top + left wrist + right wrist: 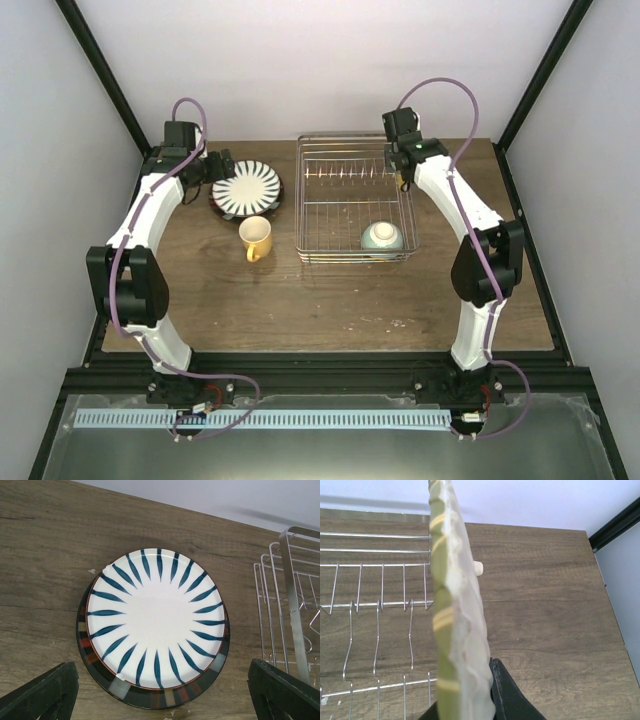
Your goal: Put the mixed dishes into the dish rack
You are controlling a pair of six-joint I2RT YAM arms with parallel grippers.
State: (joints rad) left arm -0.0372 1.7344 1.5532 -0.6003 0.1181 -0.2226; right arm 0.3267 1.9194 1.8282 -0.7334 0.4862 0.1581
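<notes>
The white plate with dark radial stripes [247, 189] lies on top of the dark-rimmed plate [220, 209] at the back left. In the left wrist view the striped plate [157, 617] covers the tan centre of the dark-rimmed plate [150, 698]. My left gripper [222, 165] is open and hovers well above them, its fingers [45, 695] wide apart at either side. My right gripper [403, 180] is shut on the small yellow-orange plate [451, 605], held upright and edge-on over the dish rack's right side. The pale green bowl [382, 237] sits in the dish rack [300, 200]. The yellow mug [256, 238] stands left of the rack.
The rack's upright prongs [380, 585] are just left of the held plate. The rack's left wall [290, 605] is close to the right of the stacked plates. Black frame posts stand at the table's back corners.
</notes>
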